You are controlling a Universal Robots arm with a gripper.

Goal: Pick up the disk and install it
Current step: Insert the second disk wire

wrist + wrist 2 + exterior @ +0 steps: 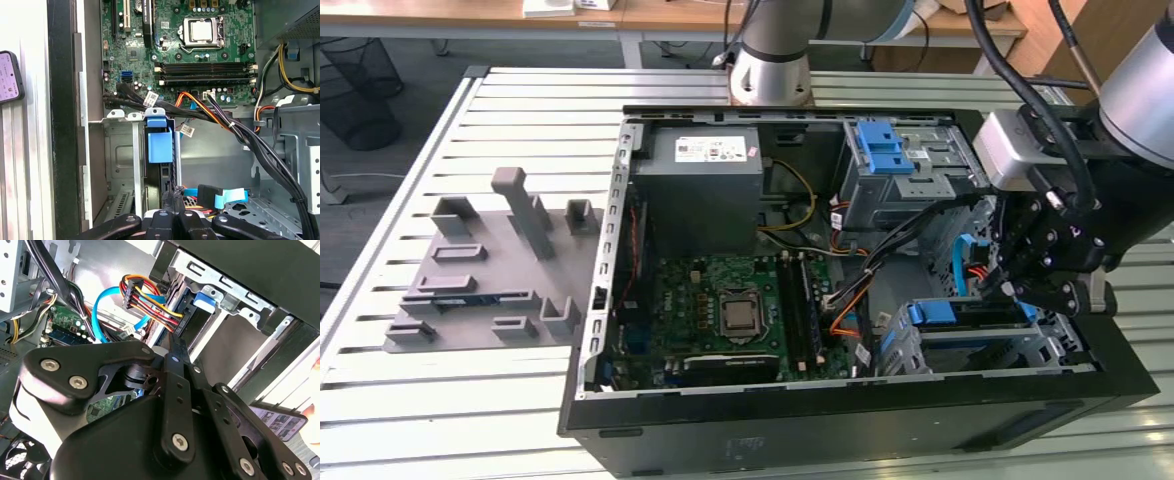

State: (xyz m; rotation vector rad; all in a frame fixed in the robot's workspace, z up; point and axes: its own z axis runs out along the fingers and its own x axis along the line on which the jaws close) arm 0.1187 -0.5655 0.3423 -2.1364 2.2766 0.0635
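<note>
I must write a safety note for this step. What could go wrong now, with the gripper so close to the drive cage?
1. The disk stands in the drive cage with the gripper right at its end; a crooked push might jam the blue carrier in the rails.
2. The black cable bundle and the coloured power wires run close by, so the arm might snag or pinch them.
3. The blue data cable could also be caught.

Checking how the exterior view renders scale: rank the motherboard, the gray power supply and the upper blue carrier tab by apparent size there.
Largest to smallest:
1. motherboard
2. power supply
3. blue carrier tab
</note>
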